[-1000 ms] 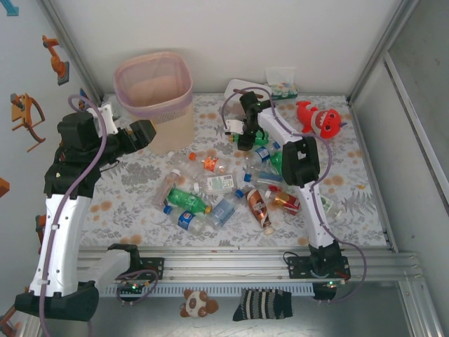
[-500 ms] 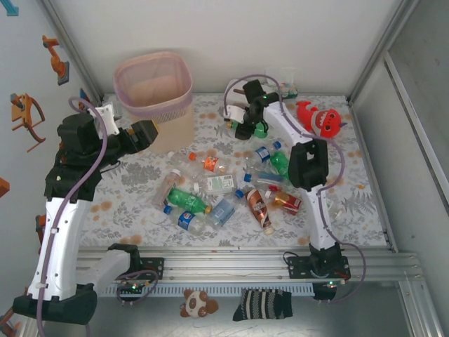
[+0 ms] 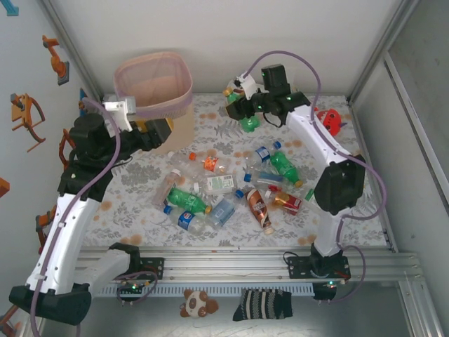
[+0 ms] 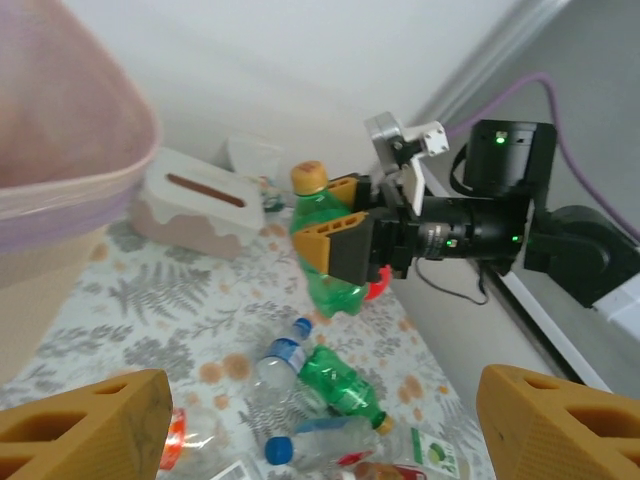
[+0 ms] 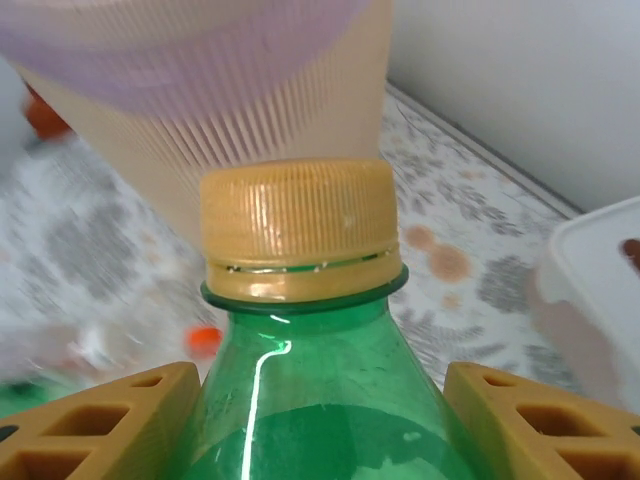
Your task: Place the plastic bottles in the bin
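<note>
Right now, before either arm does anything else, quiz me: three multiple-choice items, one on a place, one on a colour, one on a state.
1. The green bottle is
A. lying on its side in the pile
B. held in mid-air by the right gripper
C. standing on its own base

2. Its cap is
A. blue
B. yellow-orange
C. white

3. The left gripper is
A. shut on something
B. shut on nothing
C. open and empty

Answers:
1 B: the right gripper's orange fingers clamp the bottle's body above the floral surface.
2 B: the right wrist view shows the ribbed cap up close.
3 C: the left gripper's fingers stand wide apart with nothing held between them.
</note>
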